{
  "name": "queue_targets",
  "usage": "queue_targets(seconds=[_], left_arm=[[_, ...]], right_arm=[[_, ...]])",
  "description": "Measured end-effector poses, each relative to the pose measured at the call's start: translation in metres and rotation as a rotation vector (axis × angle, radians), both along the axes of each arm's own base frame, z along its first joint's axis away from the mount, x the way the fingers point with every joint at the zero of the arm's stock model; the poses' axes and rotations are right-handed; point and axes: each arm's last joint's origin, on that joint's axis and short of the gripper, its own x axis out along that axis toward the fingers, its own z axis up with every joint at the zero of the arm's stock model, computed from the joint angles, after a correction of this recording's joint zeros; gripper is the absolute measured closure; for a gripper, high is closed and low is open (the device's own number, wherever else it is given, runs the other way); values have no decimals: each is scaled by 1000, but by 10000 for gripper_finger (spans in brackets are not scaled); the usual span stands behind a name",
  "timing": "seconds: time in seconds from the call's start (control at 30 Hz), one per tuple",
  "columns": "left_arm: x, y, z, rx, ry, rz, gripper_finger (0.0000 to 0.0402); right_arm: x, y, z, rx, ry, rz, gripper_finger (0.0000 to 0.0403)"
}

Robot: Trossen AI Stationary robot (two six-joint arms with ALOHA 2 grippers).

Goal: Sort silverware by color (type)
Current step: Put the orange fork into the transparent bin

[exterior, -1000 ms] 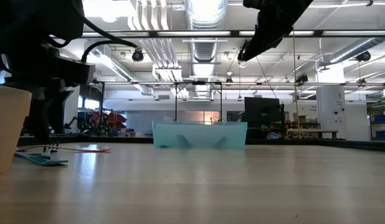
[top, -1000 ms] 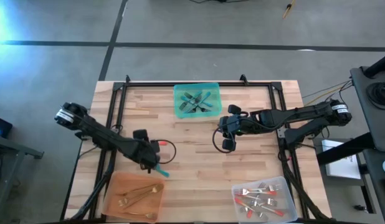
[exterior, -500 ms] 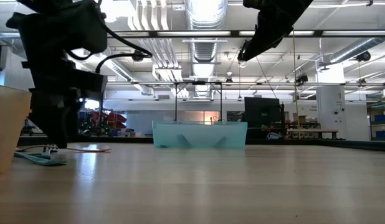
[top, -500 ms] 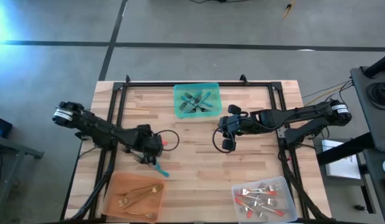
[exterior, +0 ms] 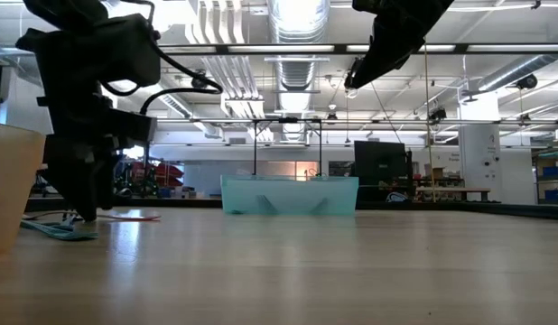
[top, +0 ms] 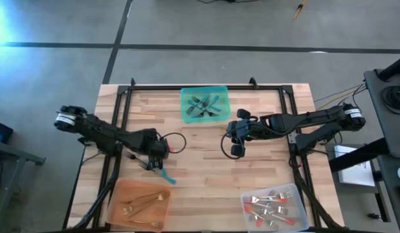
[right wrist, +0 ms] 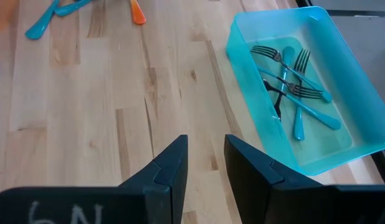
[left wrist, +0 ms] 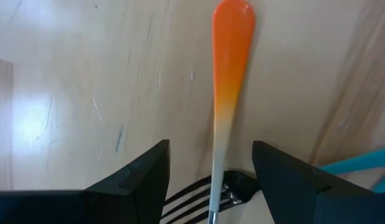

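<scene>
An orange-handled piece of silverware (left wrist: 232,56) lies flat on the wood at the left. My left gripper (left wrist: 211,163) points down over it, open, with one finger on either side of its thin silver neck; I cannot tell whether they touch it. Dark fork tines (left wrist: 191,198) show right under the gripper. A teal-handled piece (top: 165,177) lies on the table just nearer than the gripper (top: 155,157). My right gripper (top: 234,147) hangs open above mid-table, with nothing in it. More teal forks lie in the teal tray (top: 187,97).
An orange tray (top: 119,194) with gold pieces stands at the near left. A clear tray (top: 297,194) with red-handled forks stands at the near right. The teal tray sits at the far middle. Bare wood lies between the arms. A black frame runs along the table's sides.
My left gripper has swung a little toward the table's far edge and sunk, turning at the wrist. It now stands over the orange-handled piece, and its fingers stay apart. The silverware on the table has not moved.
</scene>
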Motion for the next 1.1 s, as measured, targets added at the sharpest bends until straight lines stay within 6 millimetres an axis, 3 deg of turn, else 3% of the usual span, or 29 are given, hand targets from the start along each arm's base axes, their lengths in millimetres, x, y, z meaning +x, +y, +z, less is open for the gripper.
queue_targets(seconds=[0.57, 0.93, 1.1], left_arm=[[1, 39, -10, -265, -9, 39, 202], [2, 36, -15, -324, -64, 112, 327], [1, 33, -17, -325, -74, 111, 351]], right_arm=[[0, 0, 0, 0, 0, 0, 307], [0, 0, 0, 0, 0, 0, 307], [0, 0, 0, 0, -3, 0, 307]])
